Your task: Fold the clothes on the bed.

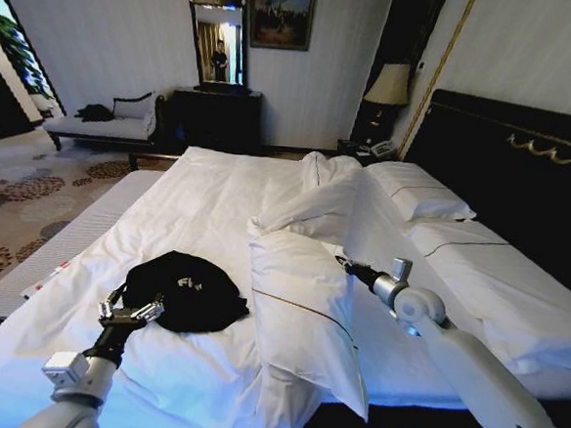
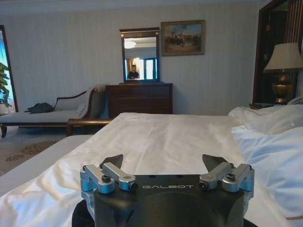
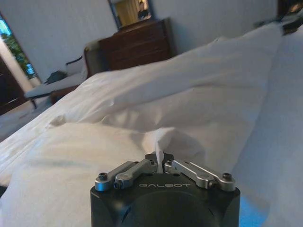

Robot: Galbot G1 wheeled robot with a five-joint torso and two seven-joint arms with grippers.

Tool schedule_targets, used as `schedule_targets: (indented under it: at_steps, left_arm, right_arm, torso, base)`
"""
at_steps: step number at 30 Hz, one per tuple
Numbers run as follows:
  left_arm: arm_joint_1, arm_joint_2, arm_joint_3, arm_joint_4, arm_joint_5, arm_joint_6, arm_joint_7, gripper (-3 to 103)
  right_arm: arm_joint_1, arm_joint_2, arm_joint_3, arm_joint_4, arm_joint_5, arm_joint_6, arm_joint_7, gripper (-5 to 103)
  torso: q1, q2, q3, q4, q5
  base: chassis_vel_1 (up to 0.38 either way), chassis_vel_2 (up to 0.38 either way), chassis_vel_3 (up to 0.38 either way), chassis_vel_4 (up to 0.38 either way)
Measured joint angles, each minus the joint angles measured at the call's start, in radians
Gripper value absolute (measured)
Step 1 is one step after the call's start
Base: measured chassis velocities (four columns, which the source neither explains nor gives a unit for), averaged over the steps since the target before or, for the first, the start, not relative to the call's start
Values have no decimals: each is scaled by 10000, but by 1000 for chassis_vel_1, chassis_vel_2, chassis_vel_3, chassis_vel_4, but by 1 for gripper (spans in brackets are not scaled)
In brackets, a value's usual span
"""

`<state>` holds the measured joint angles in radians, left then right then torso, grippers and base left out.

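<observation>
Left hand (image 1: 130,312) open at the near edge of the crumpled black T-shirt (image 1: 184,290) on the bed (image 1: 209,184); right hand (image 3: 161,163) pinches white bedding (image 3: 189,113). Limp, light fabric: probably best gripped at hem or shoulders.

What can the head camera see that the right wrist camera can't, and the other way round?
The head view shows the crumpled black T-shirt, with the open left hand at its near edge, and the dark headboard. The right wrist view shows, close up, the right hand shut on a pinch of white bedding. Both show the white bed, the dresser and the chaise by the far wall.
</observation>
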<state>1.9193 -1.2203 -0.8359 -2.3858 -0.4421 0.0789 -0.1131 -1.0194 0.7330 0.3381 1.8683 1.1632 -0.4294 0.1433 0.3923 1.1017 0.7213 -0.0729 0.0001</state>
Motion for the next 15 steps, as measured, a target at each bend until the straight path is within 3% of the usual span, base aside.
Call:
schedule_targets:
  at_steps: [4, 11, 12, 13, 15]
  left_arm:
    - [7, -10, -92, -18, -96, -56, -4, 94]
    - [-23, 26, -69, 50, -124, -85, -5, 94]
    - [-113, 39, 5, 34, -124, -70, -37, 94]
    - [-189, 40, 3, -18, -185, -46, -68, 94]
    - [-189, 39, -15, -18, -230, -48, -64, 94]
  right_arm:
    - [-1417, 78, 1470, 837, -467, 126, 230, 2]
    - [-2495, 484, 2347, 1555, -1073, 164, 496, 2]
    - [-3126, 805, 3005, 2029, -1172, 86, 663, 2]
    - [-4580, 1571, 4836, 2701, -1508, 28, 822, 2]
    - [-4965, 1808, 5322, 2866, -1536, 29, 842, 2]
  torso:
    - [-1, 0, -1, -8, 0]
    - [-1, 0, -1, -3, 2]
    - [-1, 0, -1, -2, -1]
    - [0, 0, -1, -5, -1]
    - [-1, 1, -1, -7, -1]
  base:
    - [0, 0, 0, 0]
    - [0, 0, 0, 0]
    - [0, 0, 0, 0]
    - [0, 0, 0, 0]
    - [0, 0, 0, 0]
